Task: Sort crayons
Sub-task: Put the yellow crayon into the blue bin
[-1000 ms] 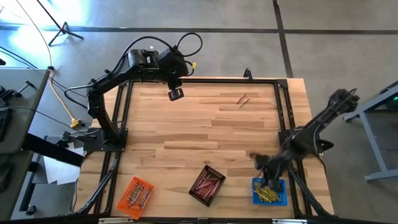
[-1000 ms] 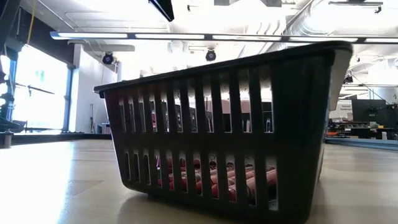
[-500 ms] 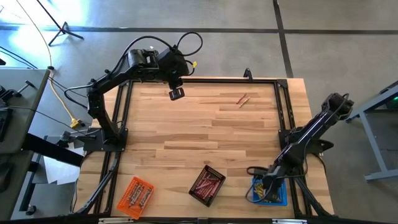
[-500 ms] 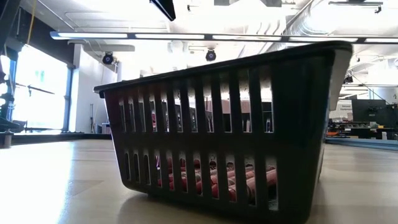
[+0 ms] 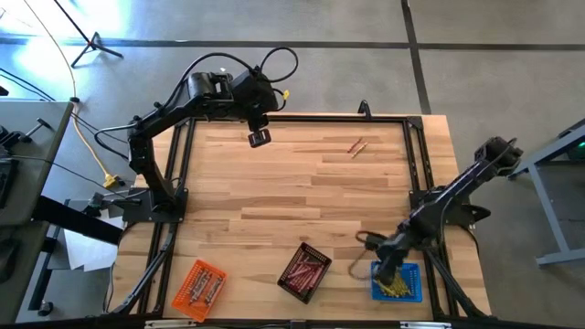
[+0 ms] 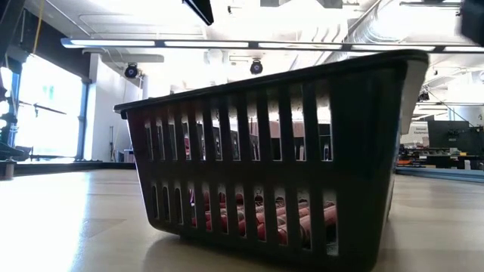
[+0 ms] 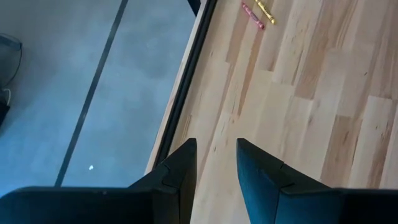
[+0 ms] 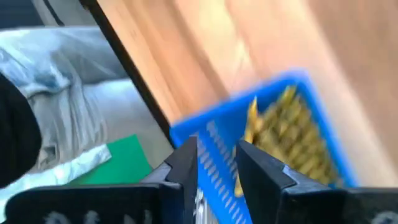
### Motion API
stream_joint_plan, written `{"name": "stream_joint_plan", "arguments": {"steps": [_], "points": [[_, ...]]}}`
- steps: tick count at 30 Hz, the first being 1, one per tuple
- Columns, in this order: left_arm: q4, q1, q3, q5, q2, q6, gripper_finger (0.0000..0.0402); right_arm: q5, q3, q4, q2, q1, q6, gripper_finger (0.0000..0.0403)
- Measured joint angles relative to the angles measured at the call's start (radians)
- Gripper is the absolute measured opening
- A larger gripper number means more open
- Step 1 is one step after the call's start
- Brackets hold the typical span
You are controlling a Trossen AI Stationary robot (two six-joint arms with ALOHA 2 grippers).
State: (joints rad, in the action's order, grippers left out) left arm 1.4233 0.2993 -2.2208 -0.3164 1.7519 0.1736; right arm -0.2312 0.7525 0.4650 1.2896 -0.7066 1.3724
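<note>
The right hand [image 5: 382, 267] hangs over the blue tray [image 5: 409, 291] of yellow crayons [image 8: 292, 134], its fingers a narrow gap apart and holding nothing that I can see; a yellow stick stands tilted near the tray's rim and could tip out over the tabletop [image 5: 274, 192] edge. Two crayons [image 5: 356, 146] lie unsorted at the far side; the left hand [image 5: 259, 138], narrowly parted and empty, waits nearby, and a careless reach could roll them off.

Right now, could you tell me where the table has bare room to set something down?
The wide middle of the table is bare, between the two loose crayons at the far edge and the trays along the near edge. The near edge is crowded: orange tray, black tray, and blue tray with the right gripper over it.
</note>
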Motion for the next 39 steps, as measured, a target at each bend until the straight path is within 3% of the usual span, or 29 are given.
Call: {"name": "stream_joint_plan", "arguments": {"steps": [7,13,19,22,31,36,39], "points": [[-0.025,0.000,0.000,0.000,0.000,0.046,0.0101,0.041,0.062,0.205,-0.003,0.245,-0.388,0.0098],[-0.023,0.002,0.000,-0.001,0.000,0.057,0.0101,0.227,0.122,0.340,-0.003,0.479,-0.721,0.0098],[-0.024,0.003,0.000,-0.002,0.000,0.102,0.0101,0.367,0.146,0.312,-0.001,0.743,-0.856,0.0098],[-0.047,0.012,0.000,-0.001,0.000,0.126,0.0101,0.378,0.146,0.313,-0.001,0.860,-1.038,0.0098],[-0.104,0.086,0.000,-0.002,0.000,0.131,0.0101,0.371,0.146,0.254,-0.001,1.086,-1.854,0.0098],[-0.104,0.133,0.000,-0.002,0.000,0.127,0.0101,0.365,0.146,0.202,0.037,1.210,-2.031,0.0098],[-0.104,0.160,0.000,-0.001,0.000,0.128,0.0101,0.290,0.146,0.223,0.093,1.279,-2.091,0.0098]]}}
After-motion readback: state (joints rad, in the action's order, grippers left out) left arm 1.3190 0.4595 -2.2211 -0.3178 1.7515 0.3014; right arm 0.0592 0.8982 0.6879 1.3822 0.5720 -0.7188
